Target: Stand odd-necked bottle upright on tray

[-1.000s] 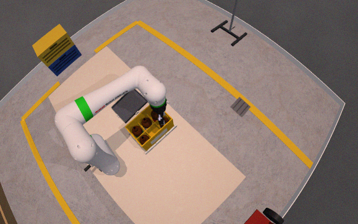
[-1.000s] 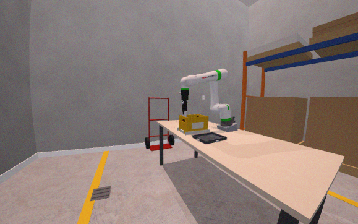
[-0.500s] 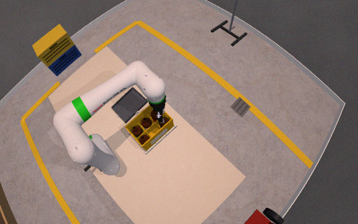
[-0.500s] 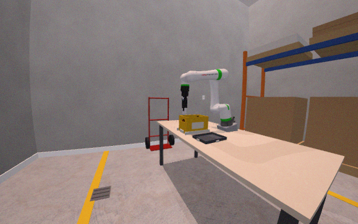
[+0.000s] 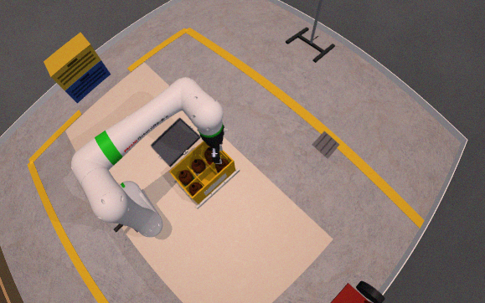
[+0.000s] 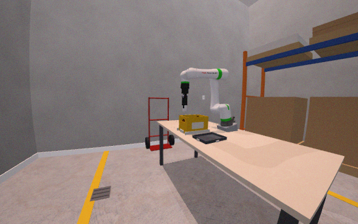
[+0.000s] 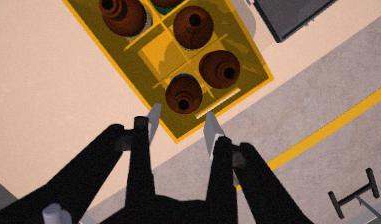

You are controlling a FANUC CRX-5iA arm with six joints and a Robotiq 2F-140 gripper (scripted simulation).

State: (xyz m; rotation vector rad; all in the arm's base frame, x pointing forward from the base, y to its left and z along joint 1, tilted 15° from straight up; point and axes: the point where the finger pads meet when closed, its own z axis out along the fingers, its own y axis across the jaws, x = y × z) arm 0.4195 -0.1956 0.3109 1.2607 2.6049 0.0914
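Note:
The yellow crate (image 5: pixel 203 173) stands on the table, also in the exterior view (image 6: pixel 193 122) and the wrist view (image 7: pixel 171 60). It holds brown bottles upright in its cells. In the wrist view the nearest bottle (image 7: pixel 184 93) has a blue band, with others beside it (image 7: pixel 219 69) and beyond it (image 7: pixel 193 26), (image 7: pixel 123 14). One cell (image 7: pixel 158 52) is empty. My gripper (image 7: pixel 182 117) (image 6: pixel 183 106) (image 5: pixel 215 158) hangs well above the crate's corner, over the nearest bottle. Its fingers stand partly apart with nothing between them. The dark tray (image 5: pixel 176 141) (image 6: pixel 209 137) lies next to the crate, empty.
The crate sits near the table's edge, with floor and a yellow line (image 7: pixel 321 132) below it. A red hand truck (image 6: pixel 159 124) stands beyond the table end. Shelving and cardboard boxes (image 6: pixel 277 117) stand behind the arm's base.

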